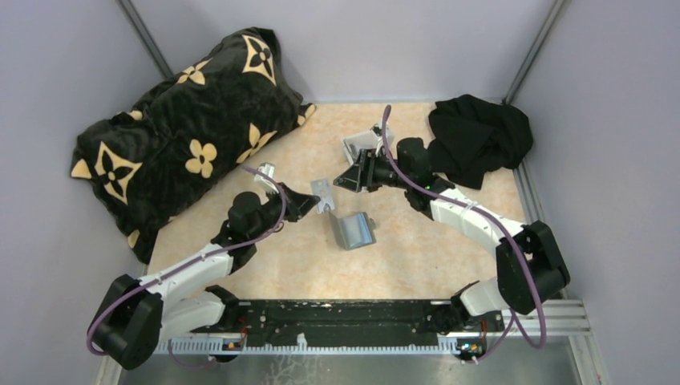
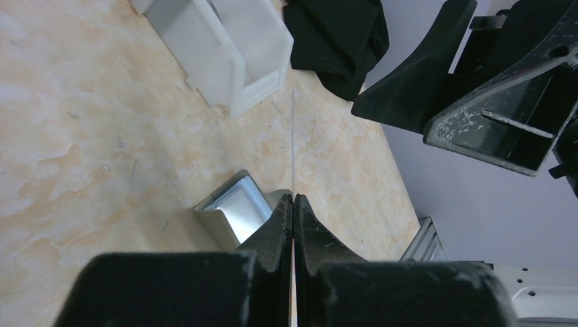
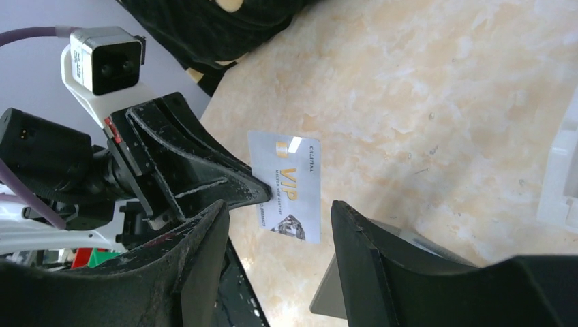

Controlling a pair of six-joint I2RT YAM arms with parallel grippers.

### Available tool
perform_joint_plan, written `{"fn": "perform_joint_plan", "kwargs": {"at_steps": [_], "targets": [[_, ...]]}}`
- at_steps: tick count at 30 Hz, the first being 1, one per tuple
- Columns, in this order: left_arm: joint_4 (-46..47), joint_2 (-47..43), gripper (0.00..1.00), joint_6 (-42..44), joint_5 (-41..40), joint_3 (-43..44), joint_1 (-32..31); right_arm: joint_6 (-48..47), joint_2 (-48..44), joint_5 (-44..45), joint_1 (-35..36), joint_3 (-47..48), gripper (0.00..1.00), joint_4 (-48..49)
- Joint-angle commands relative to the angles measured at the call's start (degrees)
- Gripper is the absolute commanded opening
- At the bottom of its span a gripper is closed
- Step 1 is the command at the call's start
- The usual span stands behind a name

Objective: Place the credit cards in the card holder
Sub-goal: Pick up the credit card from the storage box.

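My left gripper (image 1: 314,204) is shut on a silvery credit card (image 1: 324,192) and holds it above the table. The card shows edge-on as a thin line (image 2: 293,146) in the left wrist view, and face-on with gold VIP print (image 3: 290,184) in the right wrist view. The grey card holder (image 1: 354,230) lies half open on the table just below and right of the card; it also shows in the left wrist view (image 2: 232,211). My right gripper (image 1: 345,178) is open and empty, right beside the held card, jaws apart in the right wrist view (image 3: 279,218).
A small white tray (image 1: 358,144) stands behind the right gripper; it also shows in the left wrist view (image 2: 218,48). A black cloth (image 1: 479,136) lies at the back right. A large black flowered cushion (image 1: 184,128) fills the back left.
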Motion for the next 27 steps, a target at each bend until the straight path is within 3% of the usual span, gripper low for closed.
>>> {"fn": "perform_joint_plan", "kwargs": {"at_steps": [1, 27], "targets": [[4.82, -0.58, 0.0, -2.81, 0.6, -1.32, -0.14, 1.09, -1.16, -3.04, -0.62, -1.97, 0.57, 9.78], [20.72, 6.71, 0.0, -13.61, 8.73, -3.86, 2.83, 9.72, 7.9, -10.49, -1.76, -9.18, 0.54, 30.25]]}}
